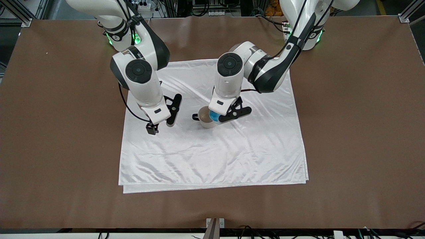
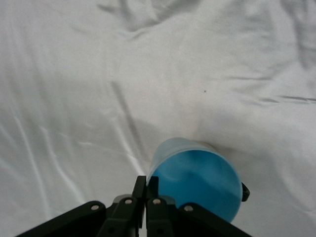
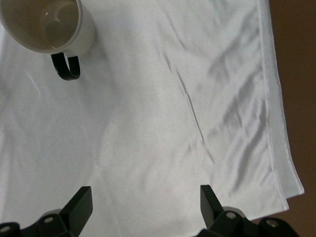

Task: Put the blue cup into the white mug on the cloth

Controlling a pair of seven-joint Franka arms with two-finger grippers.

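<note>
At the front view's centre, the left gripper (image 1: 215,117) pinched the blue cup (image 1: 214,117) over the white mug (image 1: 206,121) on the cloth (image 1: 212,156); the right gripper (image 1: 161,125) hung open beside it.

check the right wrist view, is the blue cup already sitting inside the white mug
No, the white mug shows only its bare beige inside.

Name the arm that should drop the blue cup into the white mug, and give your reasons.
Left. The left gripper is shut on the blue cup, right over the white mug on the cloth. The right gripper hangs open and empty over the cloth beside the mug.
</note>
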